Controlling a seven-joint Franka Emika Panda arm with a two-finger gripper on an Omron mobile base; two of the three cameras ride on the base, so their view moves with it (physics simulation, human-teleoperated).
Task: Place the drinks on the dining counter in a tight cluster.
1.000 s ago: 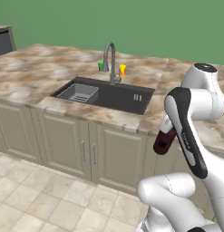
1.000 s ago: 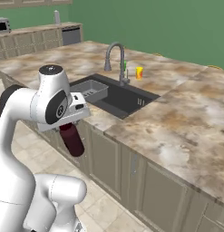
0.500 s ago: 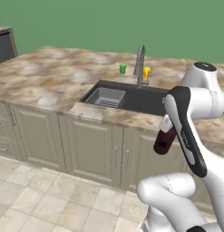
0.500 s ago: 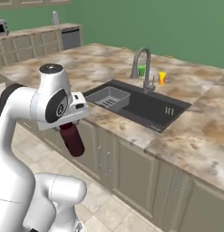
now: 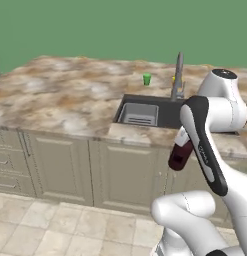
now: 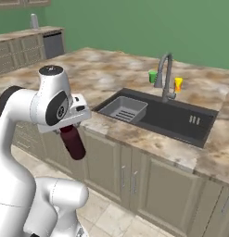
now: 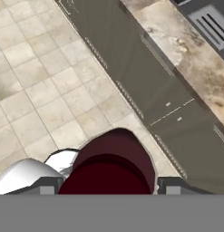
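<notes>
My gripper (image 6: 70, 130) hangs in front of the cabinet doors, below the counter's edge, shut on a squat dark-maroon bottle (image 6: 73, 141). That bottle (image 5: 179, 154) points down and slightly tilted, clear of the floor. In the hand view the maroon bottle (image 7: 111, 164) sits between the two dark fingertips (image 7: 46, 186), over floor tiles and cabinet fronts. The dining counter (image 5: 70, 95) is the long beige marbled top (image 6: 106, 69) behind the arm. No other drink is in sight.
A dark sink (image 6: 157, 113) with a grey rack and a curved steel faucet (image 6: 164, 74) is set into the counter. A small green cup (image 5: 147, 79) and a yellow item (image 6: 178, 84) stand behind the faucet. A back counter with a dishwasher (image 6: 53, 44) lies far left.
The sink has slid to the right in both base views, so the base has driven left along the counter. The arm keeps the same pose with the maroon bottle held.
</notes>
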